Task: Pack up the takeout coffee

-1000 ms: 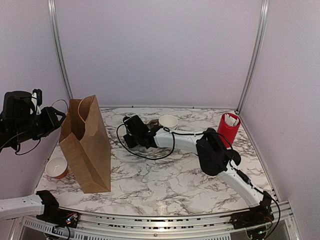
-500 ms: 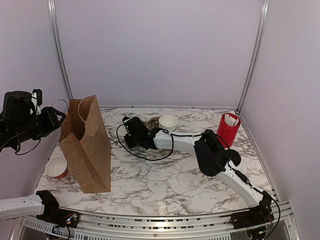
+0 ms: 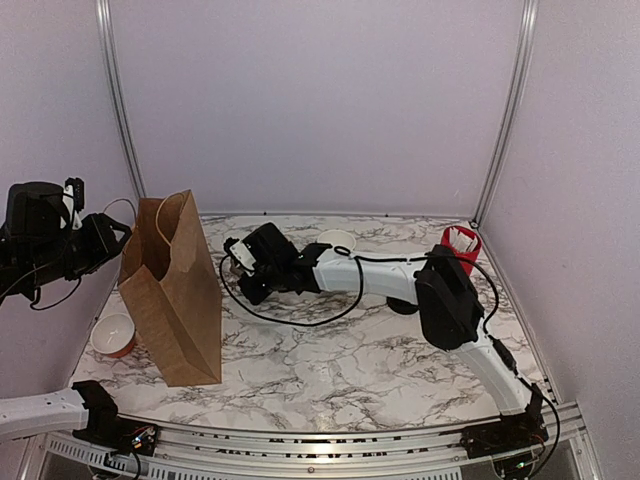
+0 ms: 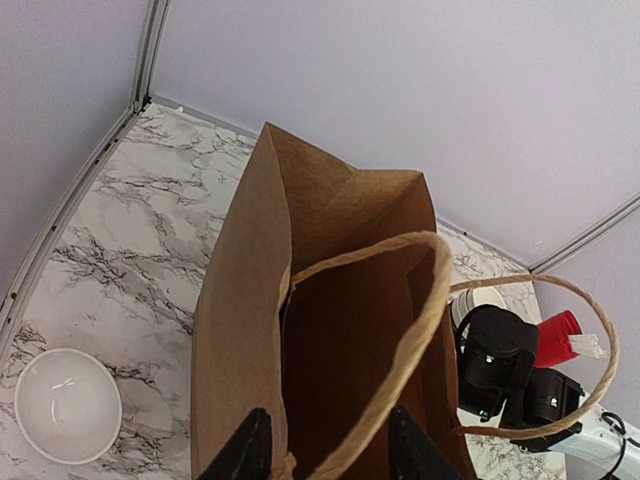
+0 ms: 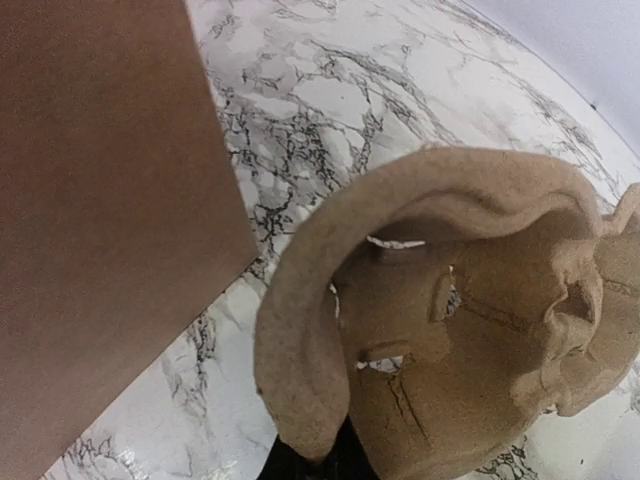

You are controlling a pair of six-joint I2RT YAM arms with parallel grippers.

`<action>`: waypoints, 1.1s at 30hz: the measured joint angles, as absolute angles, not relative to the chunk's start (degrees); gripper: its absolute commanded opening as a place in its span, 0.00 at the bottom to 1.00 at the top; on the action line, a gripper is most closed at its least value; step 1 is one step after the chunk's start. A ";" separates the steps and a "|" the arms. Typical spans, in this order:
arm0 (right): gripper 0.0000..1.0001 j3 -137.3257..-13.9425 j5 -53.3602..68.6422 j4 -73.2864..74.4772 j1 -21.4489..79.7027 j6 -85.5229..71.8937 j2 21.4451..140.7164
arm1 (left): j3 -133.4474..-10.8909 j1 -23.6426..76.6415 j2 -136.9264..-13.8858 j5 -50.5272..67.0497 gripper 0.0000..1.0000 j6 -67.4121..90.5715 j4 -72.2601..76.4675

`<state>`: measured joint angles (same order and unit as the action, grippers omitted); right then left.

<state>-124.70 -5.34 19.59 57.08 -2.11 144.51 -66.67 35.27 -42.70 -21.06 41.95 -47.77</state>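
At the table's 9 o'clock the tall brown paper bag (image 3: 175,300) stands open, with the left gripper (image 4: 328,447) straddling its rim and handle — whether it pinches the paper I cannot tell. Toward 3 o'clock of the bag, the right gripper (image 3: 243,265) is clamped on a tan moulded-pulp cup carrier (image 5: 450,340). The black lidded takeout coffee cup shows clearly in no view. Setting the carrier down on the table seems the step — carry it level and lower it straight with its seats upward.

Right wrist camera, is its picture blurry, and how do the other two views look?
Right wrist view: the pulp cup carrier crowds the lens, soft-edged, and the paper bag is a blurred slab. Left wrist view: sharp, evenly lit. Top external view: grainy, flat light, faint shadows.
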 measured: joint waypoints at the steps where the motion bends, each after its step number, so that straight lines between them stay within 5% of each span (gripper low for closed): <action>1: 0.01 -123.17 -4.95 20.34 57.45 -1.69 142.91 | -66.67 35.24 -42.65 -21.06 0.40 41.93 -47.77; 17: 0.06 -93.62 -2.76 32.34 66.32 0.71 120.03 | -70.65 35.24 -42.39 -23.70 0.47 38.59 -46.50; 26: 0.62 -87.83 -1.06 37.17 68.60 -1.65 117.82 | -72.31 35.27 -42.68 -25.85 0.49 36.99 -46.48; 33: 0.72 -92.97 0.34 40.01 67.99 -1.69 116.40 | -73.14 35.24 -42.70 -27.70 0.50 36.45 -46.46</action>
<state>-92.97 0.34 40.01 67.99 -1.69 116.40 -73.14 35.24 -42.70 -27.70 36.45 -46.46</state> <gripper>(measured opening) 0.703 0.497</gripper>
